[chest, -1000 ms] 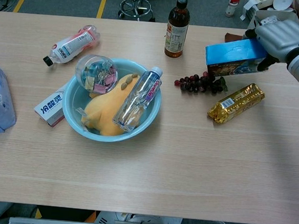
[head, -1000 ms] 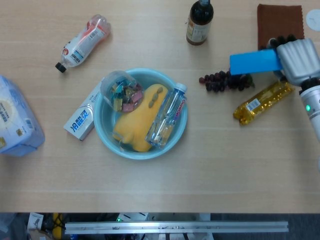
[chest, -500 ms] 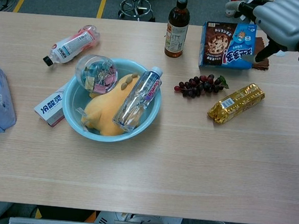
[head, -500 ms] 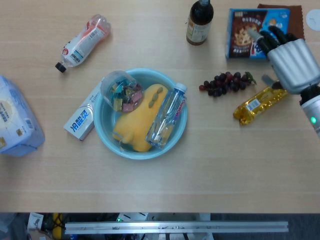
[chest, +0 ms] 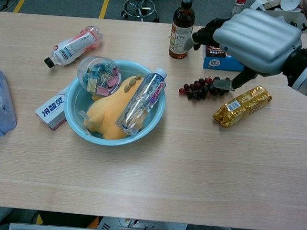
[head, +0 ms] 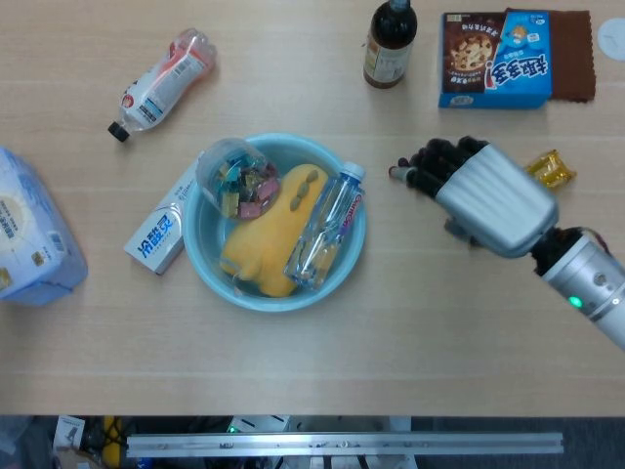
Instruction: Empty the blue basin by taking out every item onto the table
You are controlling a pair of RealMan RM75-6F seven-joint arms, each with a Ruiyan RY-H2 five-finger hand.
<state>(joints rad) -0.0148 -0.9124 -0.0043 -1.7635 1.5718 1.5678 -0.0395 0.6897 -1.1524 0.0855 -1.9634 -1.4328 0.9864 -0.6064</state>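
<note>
The blue basin (head: 207, 239) (chest: 75, 105) sits left of centre. In it lie a clear jar of coloured clips (head: 237, 178) (chest: 98, 74), a yellow soft item (head: 262, 244) (chest: 104, 118) and a clear water bottle (head: 325, 227) (chest: 141, 101) propped on the right rim. My right hand (head: 485, 197) (chest: 253, 40) hovers open and empty, right of the basin, over the dark grapes (chest: 201, 89). The blue cookie box (head: 496, 59) lies flat at the back right. My left hand is out of sight.
A gold packet (chest: 242, 105) lies right of the grapes. A brown bottle (head: 391, 39) stands at the back, and a pink bottle (head: 161, 80) lies far left. A toothpaste box (head: 156, 230) touches the basin's left side, with a tissue pack (head: 34, 234) at the left edge.
My right hand set the blue cookie box down at the back right, let it go, and moved nearer and left until it came over the grapes.
</note>
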